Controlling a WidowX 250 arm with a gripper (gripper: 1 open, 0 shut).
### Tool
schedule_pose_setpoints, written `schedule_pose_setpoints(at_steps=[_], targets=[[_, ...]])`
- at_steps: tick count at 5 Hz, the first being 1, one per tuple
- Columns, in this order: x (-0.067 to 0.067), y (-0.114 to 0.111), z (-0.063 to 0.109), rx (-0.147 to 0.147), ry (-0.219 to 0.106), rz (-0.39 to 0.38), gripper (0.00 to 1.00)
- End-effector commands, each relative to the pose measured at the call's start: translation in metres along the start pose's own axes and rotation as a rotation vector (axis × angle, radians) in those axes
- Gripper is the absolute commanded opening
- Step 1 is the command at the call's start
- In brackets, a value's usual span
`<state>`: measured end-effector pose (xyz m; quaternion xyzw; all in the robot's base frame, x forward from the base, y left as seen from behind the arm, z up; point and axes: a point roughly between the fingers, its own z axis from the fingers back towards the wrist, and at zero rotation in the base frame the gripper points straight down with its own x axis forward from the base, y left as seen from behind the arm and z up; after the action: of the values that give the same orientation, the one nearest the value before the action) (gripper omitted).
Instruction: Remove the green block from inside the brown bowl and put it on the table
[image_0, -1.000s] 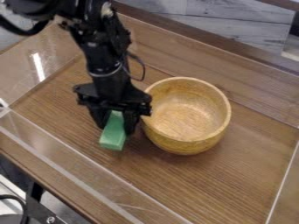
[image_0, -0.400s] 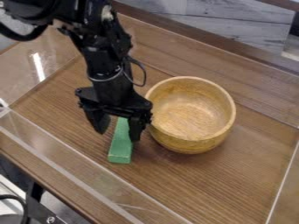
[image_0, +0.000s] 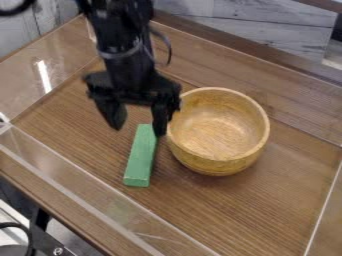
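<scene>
The green block (image_0: 140, 156) lies flat on the table (image_0: 80, 120), just left of the brown bowl (image_0: 219, 130) and apart from it. The bowl is upright and nothing shows inside it. My gripper (image_0: 135, 116) hangs above the far end of the block, its black fingers (image_0: 111, 110) spread wide with nothing between them. It does not touch the block. The dark arm rises from it toward the top left.
Low clear acrylic walls (image_0: 94, 215) run along the table's near and left edges. A pale marbled surface (image_0: 267, 35) lies beyond the far edge. Bare wood stretches in front of the bowl and to the right.
My gripper let go of the green block, which tipped down from standing between the fingers to lying flat on the table. The gripper then rose and its fingers spread.
</scene>
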<state>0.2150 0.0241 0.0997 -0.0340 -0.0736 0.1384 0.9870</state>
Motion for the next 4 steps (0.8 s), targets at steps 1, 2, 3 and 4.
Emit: schedule_pose_setpoints(at_steps=[1, 2, 3, 4], targets=[[0.012, -0.001, 0.024, -0.020, -0.051, 0.011, 1.00], [0.013, 0.003, 0.020, -0.028, -0.060, 0.001, 1.00], [0.015, 0.007, 0.014, -0.030, -0.054, 0.003, 1.00], [0.008, 0.011, 0.020, -0.043, -0.041, -0.061, 0.00]])
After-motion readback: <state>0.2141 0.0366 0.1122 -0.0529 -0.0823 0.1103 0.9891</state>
